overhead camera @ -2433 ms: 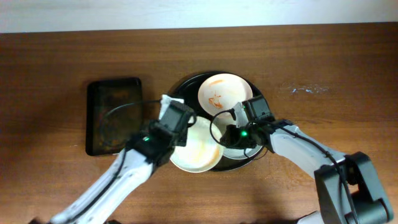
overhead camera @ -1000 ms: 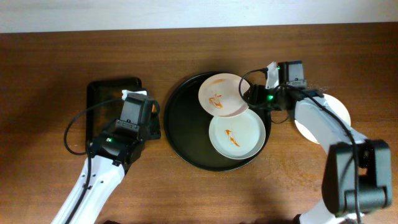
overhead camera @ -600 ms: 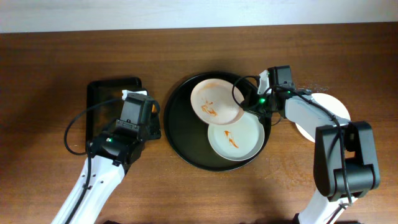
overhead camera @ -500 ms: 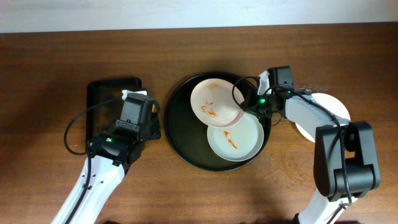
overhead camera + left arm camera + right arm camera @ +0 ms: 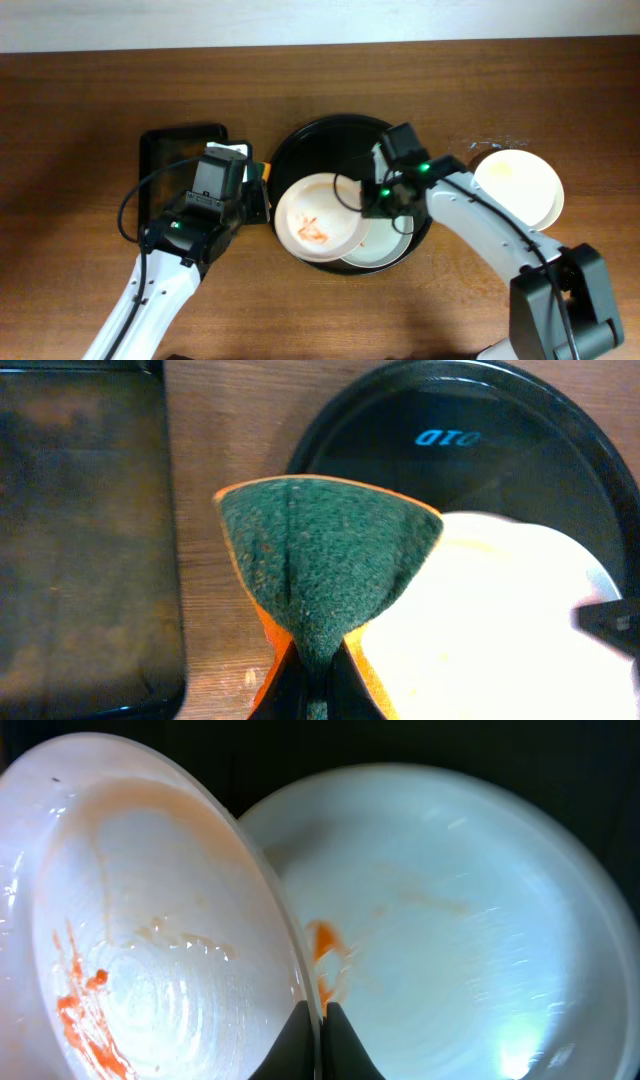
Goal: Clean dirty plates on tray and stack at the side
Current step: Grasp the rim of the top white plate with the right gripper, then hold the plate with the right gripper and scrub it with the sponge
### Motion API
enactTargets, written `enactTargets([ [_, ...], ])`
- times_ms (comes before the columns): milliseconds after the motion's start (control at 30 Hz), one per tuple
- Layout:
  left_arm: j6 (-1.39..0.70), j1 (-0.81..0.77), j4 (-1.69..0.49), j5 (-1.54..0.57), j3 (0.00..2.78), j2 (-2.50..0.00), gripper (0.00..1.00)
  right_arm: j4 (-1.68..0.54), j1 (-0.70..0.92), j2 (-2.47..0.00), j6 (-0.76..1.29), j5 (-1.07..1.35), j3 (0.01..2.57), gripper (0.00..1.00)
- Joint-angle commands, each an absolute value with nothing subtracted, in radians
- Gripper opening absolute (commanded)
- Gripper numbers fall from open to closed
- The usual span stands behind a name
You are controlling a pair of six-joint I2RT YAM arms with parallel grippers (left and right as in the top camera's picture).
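Note:
The round black tray point(image 5: 330, 135) lies mid-table. My right gripper point(image 5: 372, 200) is shut on the rim of a white plate with orange smears point(image 5: 318, 218), holding it tilted over the tray's left front; it also shows in the right wrist view point(image 5: 140, 920). A second smeared plate point(image 5: 385, 240) lies under it on the tray, seen in the right wrist view point(image 5: 450, 920). A plain white plate point(image 5: 520, 182) lies on the table at the right. My left gripper point(image 5: 318, 685) is shut on a green and orange sponge point(image 5: 320, 560), beside the held plate's left edge point(image 5: 500, 620).
A rectangular dark tray point(image 5: 178, 180) lies left of the round tray, under my left arm. The table's wood surface extends to the far left and far right.
My right gripper has carried the smeared plate from the tray's back to its left front. My left gripper with the sponge has shifted right toward that plate.

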State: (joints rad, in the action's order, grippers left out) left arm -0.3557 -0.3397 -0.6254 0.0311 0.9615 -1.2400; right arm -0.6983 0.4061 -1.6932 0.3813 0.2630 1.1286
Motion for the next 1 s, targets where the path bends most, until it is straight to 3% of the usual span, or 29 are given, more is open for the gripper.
enactTargets([
  [0, -0.34, -0.336, -0.622, -0.141, 0.984, -1.248, 0.0, -0.704, 0.508, -1.674, 0.408, 0.199, 1.133, 0.04],
  [400, -0.455, -0.463, -0.676, -0.49, 0.982, -1.46, 0.0, -0.625, 0.548, -1.69, 0.492, 0.097, 1.133, 0.04],
  [700, -0.457, -0.463, -0.628, -0.384, 0.916, -1.473, 0.0, -0.621, 0.549, -1.689, 0.492, 0.163, 1.133, 0.04],
  [900, -0.456, -0.463, -0.554, -0.369, 0.916, -1.614, 0.0, -0.622, 0.549, -1.689, 0.492, 0.176, 1.133, 0.04],
  [967, -0.456, -0.462, -0.553, -0.233, 0.917, -1.616, 0.0, -0.624, 0.549, -1.689, 0.491, 0.176, 1.133, 0.04],
])
